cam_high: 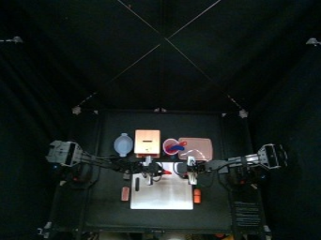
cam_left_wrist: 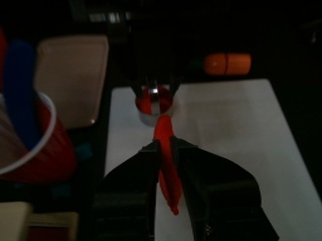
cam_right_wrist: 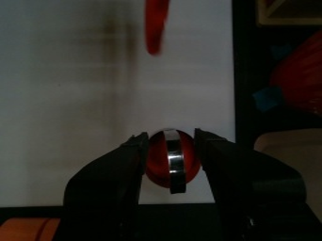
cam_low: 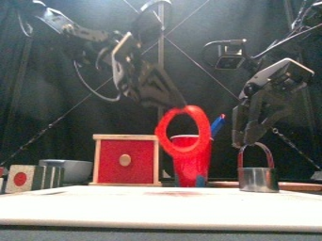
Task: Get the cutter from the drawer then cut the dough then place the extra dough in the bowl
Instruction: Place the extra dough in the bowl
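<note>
My left gripper (cam_low: 176,120) is shut on a red ring of dough (cam_low: 186,141) and holds it upright above the white cutting board (cam_low: 151,202). In the left wrist view the dough ring (cam_left_wrist: 167,174) hangs edge-on between the jaws. My right gripper (cam_low: 251,139) is shut on the wire handle of the round metal cutter (cam_low: 258,177), which stands on the board at the right. Red dough shows inside the cutter (cam_right_wrist: 172,162). The blue-grey bowl (cam_high: 123,143) sits at the back left, beside the wooden box (cam_low: 126,160).
A red cup (cam_low: 189,149) with a blue knife stands behind the hanging ring, right of the box with its red drawer front. The pink tray (cam_high: 201,147) lies at the back right. An orange toy (cam_left_wrist: 227,64) lies beside the board.
</note>
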Robot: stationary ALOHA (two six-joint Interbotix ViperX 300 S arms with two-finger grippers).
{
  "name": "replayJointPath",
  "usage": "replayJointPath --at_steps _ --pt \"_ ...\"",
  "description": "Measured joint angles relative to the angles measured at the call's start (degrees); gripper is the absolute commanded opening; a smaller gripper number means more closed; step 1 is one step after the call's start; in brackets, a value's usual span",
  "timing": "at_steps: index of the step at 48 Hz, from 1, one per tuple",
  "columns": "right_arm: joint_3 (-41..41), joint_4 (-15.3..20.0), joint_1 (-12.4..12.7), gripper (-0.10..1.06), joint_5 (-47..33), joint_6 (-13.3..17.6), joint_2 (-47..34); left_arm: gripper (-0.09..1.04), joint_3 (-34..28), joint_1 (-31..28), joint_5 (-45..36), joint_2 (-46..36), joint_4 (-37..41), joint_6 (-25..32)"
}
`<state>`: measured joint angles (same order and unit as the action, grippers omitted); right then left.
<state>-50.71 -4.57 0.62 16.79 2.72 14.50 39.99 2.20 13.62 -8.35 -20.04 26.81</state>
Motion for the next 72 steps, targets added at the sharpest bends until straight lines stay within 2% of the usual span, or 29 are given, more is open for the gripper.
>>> replayJointPath --at_steps 8,15,22,30,35,42,52,55,65,72 --pt "0.0 -0.44 0.18 0.81 0.09 -0.09 0.0 0.59 6.15 -6.42 3.34 -10.46 1.85 -0.26" --pt "0.0 -1.49 0.18 0.81 0.0 -0.53 0.0 0.59 14.33 -12.83 6.42 -20.92 1.41 -0.35" --pt "0.0 -3.6 0.18 0.81 -0.09 -0.35 0.0 0.59 23.12 -17.49 7.91 -30.5 -1.76 -0.26" --pt "0.0 -5.27 0.18 0.81 -0.09 -0.62 0.0 0.59 31.73 -23.82 10.72 -37.71 -6.5 -0.53" --pt "0.0 -6.24 0.18 0.81 -0.09 -0.18 0.0 0.61 35.42 -26.81 11.78 -38.58 -9.05 -0.62" --pt "0.0 -6.5 0.26 0.81 0.0 -0.18 0.0 0.68 38.06 -27.51 11.95 -36.74 -11.6 -0.62" --pt "0.0 -6.59 0.18 0.81 0.09 -0.09 0.0 0.95 38.76 -28.04 12.22 -32.96 -15.56 -0.62" --pt "0.0 -6.5 0.18 0.81 0.18 -0.09 0.0 1.0 38.76 -28.12 12.39 -32.61 -16.44 -0.62" --pt "0.09 -6.68 0.18 0.81 0.18 -0.97 0.0 1.01 38.14 -27.51 12.83 -32.52 -18.9 -0.97" --pt "1.32 -9.4 0.26 0.81 -1.49 -1.49 0.53 1.01 36.56 -21.88 12.83 -32.43 -15.56 -0.79"
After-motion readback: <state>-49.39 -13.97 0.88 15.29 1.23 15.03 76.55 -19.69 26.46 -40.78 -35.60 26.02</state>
